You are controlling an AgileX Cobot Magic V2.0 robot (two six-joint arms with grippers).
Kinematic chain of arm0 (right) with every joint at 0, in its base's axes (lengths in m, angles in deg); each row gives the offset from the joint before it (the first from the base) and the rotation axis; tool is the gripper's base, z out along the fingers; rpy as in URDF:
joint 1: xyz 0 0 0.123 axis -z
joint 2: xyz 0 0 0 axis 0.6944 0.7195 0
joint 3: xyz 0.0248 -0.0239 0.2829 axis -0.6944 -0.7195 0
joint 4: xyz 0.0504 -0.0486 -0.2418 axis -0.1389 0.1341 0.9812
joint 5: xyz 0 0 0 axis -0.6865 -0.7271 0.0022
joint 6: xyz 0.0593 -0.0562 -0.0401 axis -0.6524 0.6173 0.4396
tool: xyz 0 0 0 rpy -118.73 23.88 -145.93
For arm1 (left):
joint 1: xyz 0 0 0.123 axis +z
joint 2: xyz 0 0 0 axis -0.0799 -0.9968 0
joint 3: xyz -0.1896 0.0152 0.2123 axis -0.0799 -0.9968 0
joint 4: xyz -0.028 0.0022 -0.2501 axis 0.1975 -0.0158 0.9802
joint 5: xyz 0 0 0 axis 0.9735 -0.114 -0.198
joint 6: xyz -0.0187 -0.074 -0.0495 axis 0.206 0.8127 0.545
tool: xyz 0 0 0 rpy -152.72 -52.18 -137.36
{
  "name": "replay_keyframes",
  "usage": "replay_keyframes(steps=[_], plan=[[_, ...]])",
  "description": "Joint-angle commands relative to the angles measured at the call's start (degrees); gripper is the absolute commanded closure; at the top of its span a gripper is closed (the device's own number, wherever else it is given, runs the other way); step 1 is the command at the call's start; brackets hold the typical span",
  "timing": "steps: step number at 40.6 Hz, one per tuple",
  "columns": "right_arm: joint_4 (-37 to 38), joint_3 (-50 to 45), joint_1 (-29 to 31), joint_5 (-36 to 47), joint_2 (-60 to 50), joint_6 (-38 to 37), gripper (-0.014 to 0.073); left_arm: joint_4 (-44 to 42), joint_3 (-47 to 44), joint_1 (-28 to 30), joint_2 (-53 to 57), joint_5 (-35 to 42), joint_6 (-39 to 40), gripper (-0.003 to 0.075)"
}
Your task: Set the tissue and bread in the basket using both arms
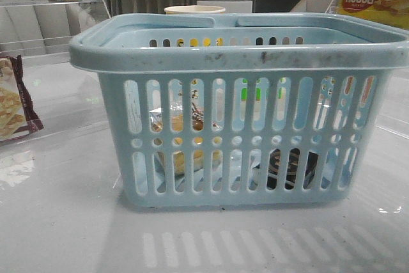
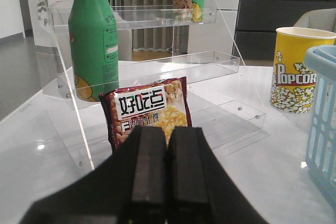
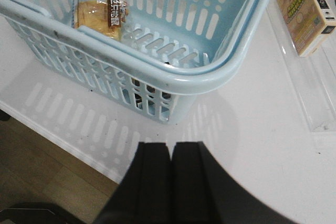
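Filling centre frame, the basket (image 1: pixel 239 139) half-hides bread (image 1: pixel 181 148) lower left and tissue (image 1: pixel 291 167) lower right behind slots. Left gripper (image 2: pixel 167 182) and right gripper (image 3: pixel 170 182): both closed, empty.

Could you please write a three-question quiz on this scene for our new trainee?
1. True or false: the bread lies inside the basket.
2. How do both claws, left claw and right claw, stand? A) open B) shut and empty C) shut on an item
3. In the front view, what dark item shows through the basket's slots low on the right side?

Key:
1. True.
2. B: on each, the fingers meet with nothing between them.
3. The tissue, resting on the basket floor.
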Motion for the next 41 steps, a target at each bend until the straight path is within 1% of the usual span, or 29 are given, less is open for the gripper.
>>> replay_keyframes(steps=[1,27,30,31,34,41], plan=[[1.3,1.6,0.2,3.7,0.0,0.5,0.0537,0.0,0.0,-0.4,1.0,5.7,0.4,0.0629],[1.3,1.5,0.2,3.7,0.0,0.5,0.0537,0.0,0.0,-0.4,1.0,5.7,0.4,0.0629],[1.5,0.7,1.3,4.6,-1.3,0.5,0.0537,0.0,0.0,-0.4,1.0,5.7,0.4,0.0629],[1.5,-0.1,2.2,5.7,-1.9,0.5,0.0537,0.0,0.0,-0.4,1.0,5.7,0.4,0.0629],[1.5,-3.6,5.5,12.8,-4.2,0.5,0.0537,0.0,0.0,-0.4,1.0,5.7,0.4,0.0629],[1.5,-16.5,16.8,32.4,-13.8,0.5,0.0537,0.0,0.0,-0.4,1.0,5.7,0.4,0.0629]])
